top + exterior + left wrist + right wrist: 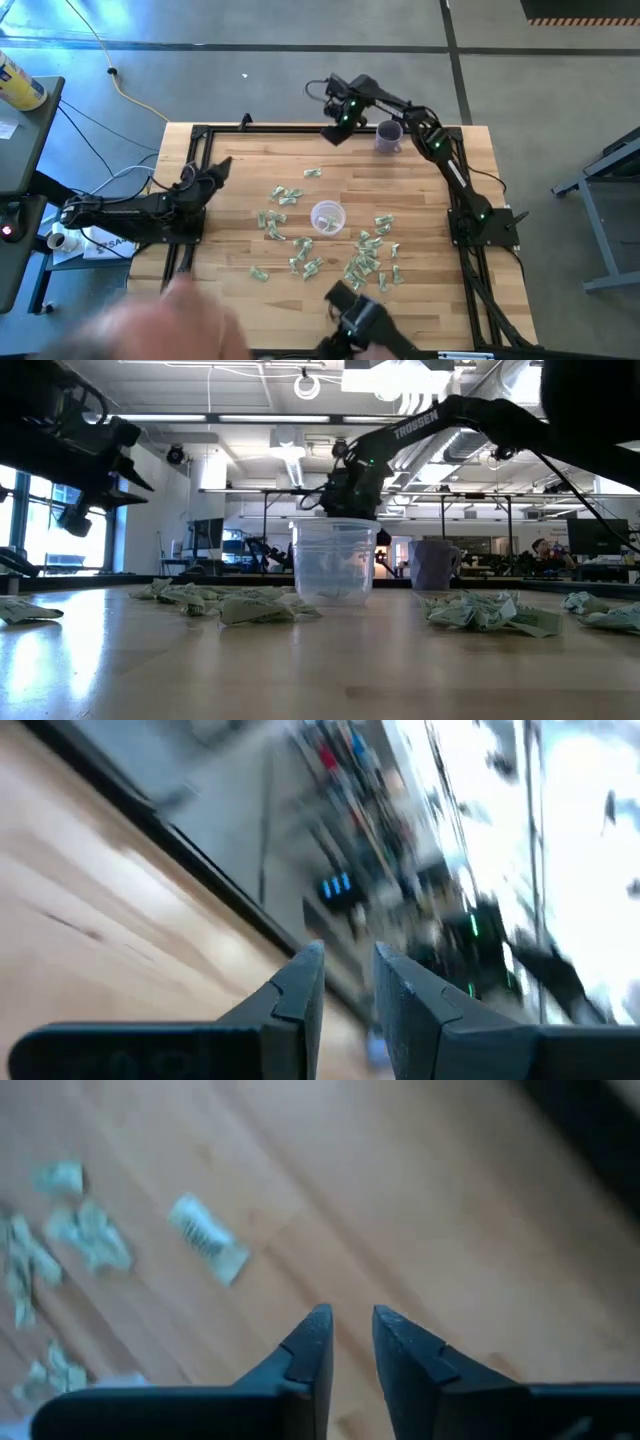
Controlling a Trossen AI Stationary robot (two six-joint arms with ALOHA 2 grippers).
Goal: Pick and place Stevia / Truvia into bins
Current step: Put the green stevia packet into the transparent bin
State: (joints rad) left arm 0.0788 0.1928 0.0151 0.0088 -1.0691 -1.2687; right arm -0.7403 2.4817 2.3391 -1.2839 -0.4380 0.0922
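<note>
Pale green and white Stevia / Truvia sachets [365, 255] lie flat and scattered over the wooden table, most of them to the left and right of the clear cup [327, 216], which stands upright at mid-table. A single sachet [207, 1238] lies apart toward the far edge. My right gripper [333, 130] hangs over the far edge, tipped downward above bare wood, with its fingers [312, 1342] a little apart and nothing between them. My left gripper [225, 165] is at the left edge, pointing level. It is open and holds nothing [348, 970].
A greyish cup [388, 137] stands at the far edge, right of my right gripper. A black frame rail [270, 128] runs along the table's edges. A person's blurred head [170, 315] is at the near left corner. A dark device [360, 315] sits at the near edge.
</note>
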